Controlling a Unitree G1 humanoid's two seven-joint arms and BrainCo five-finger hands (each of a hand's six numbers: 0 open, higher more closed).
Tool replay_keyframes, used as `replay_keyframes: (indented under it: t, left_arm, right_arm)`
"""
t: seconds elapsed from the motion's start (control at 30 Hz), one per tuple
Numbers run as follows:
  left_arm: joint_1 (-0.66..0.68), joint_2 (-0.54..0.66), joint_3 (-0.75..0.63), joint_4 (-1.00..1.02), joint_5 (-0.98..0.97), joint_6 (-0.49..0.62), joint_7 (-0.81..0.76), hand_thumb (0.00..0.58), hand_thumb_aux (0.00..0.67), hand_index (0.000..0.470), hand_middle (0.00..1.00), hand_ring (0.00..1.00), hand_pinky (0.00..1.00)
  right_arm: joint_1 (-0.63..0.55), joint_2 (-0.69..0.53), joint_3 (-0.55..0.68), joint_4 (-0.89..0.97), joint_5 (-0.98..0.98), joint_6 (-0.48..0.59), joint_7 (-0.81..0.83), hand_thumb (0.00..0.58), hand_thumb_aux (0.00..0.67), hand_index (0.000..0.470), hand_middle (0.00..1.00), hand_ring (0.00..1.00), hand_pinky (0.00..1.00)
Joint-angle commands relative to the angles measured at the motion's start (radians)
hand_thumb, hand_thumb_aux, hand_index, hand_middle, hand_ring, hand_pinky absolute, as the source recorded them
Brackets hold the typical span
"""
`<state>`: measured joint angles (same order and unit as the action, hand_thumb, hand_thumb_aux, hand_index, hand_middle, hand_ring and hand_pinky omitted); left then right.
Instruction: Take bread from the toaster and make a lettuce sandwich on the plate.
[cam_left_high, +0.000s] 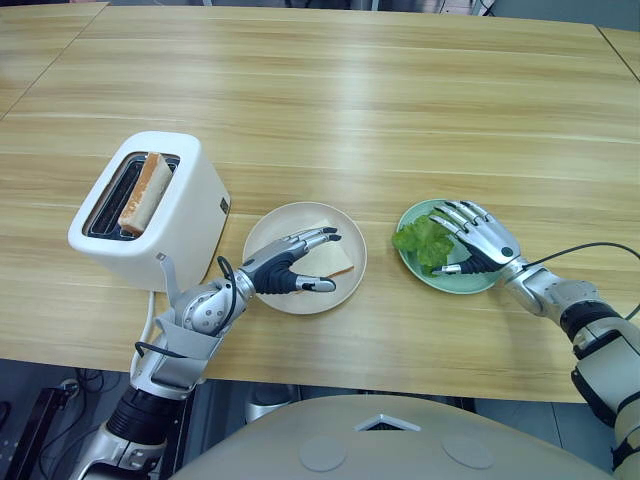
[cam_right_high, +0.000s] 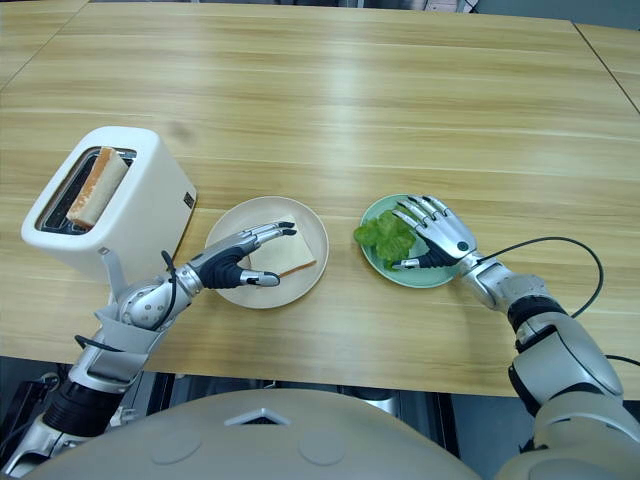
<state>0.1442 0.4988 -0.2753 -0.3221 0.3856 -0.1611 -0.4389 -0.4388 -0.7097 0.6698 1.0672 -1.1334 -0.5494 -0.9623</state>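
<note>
A white toaster stands at the left with one slice of bread sticking up from its slot. A beige plate in the middle holds a slice of bread. My left hand hovers over the near left part of that plate, fingers spread, holding nothing. A green lettuce leaf lies on a small green plate to the right. My right hand rests over that green plate, its fingers extended towards the lettuce and touching its right edge, not closed on it.
The wooden table stretches bare behind the plates and toaster. A black cable runs from my right wrist across the table's near right edge. The toaster's white cord drops over the front edge.
</note>
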Motion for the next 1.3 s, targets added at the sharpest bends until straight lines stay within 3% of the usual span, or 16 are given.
replay_keyframes:
  t: [0.03,0.27,0.3,0.33,0.37,0.4,1.07,1.3]
  left_arm:
    - [-0.004,-0.005,-0.021,0.024,0.01,0.001,-0.005,0.0,0.0,0.0,0.0,0.0,0.0]
    - [-0.007,-0.008,-0.029,0.026,0.014,0.006,-0.004,0.0,0.0,0.0,0.0,0.0,0.0]
    - [-0.006,-0.008,-0.029,0.026,0.014,0.006,-0.004,0.0,0.0,0.0,0.0,0.0,0.0]
    - [-0.006,-0.008,-0.029,0.026,0.015,0.005,-0.004,0.0,0.0,0.0,0.0,0.0,0.0]
    - [-0.006,-0.008,-0.03,0.026,0.015,0.005,-0.003,0.0,0.0,0.0,0.0,0.0,0.0]
    - [-0.005,-0.008,-0.03,0.025,0.016,0.005,-0.003,0.0,0.0,0.0,0.0,0.0,0.0]
    - [-0.002,-0.001,-0.017,0.029,0.015,-0.001,0.006,0.0,0.0,0.0,0.0,0.0,0.0]
    - [-0.003,0.005,-0.001,0.039,0.004,-0.006,0.011,0.0,0.0,0.0,0.0,0.0,0.0]
  right_arm:
    - [-0.009,0.027,0.028,0.021,0.005,-0.006,-0.006,0.0,0.0,0.0,0.0,0.0,0.0]
    - [-0.003,0.055,0.053,0.026,0.008,-0.008,-0.012,0.0,0.0,0.0,0.0,0.0,0.0]
    - [-0.002,0.056,0.053,0.024,0.009,-0.007,-0.014,0.16,0.1,0.069,0.0,0.0,0.0]
    - [-0.003,0.056,0.055,0.025,0.01,-0.009,-0.012,0.466,0.373,0.256,0.0,0.0,0.0]
    - [-0.004,0.056,0.056,0.025,0.011,-0.01,-0.011,0.466,0.373,0.256,0.0,0.0,0.0]
    - [-0.006,0.056,0.058,0.025,0.012,-0.012,-0.01,0.58,0.67,0.46,0.0,0.0,0.0]
    - [-0.026,0.03,0.05,-0.025,0.039,-0.017,-0.068,0.58,0.67,0.46,0.0,0.0,0.0]
    - [0.023,-0.019,-0.034,-0.383,0.077,-0.003,-0.019,0.58,0.67,0.46,0.0,0.0,0.0]
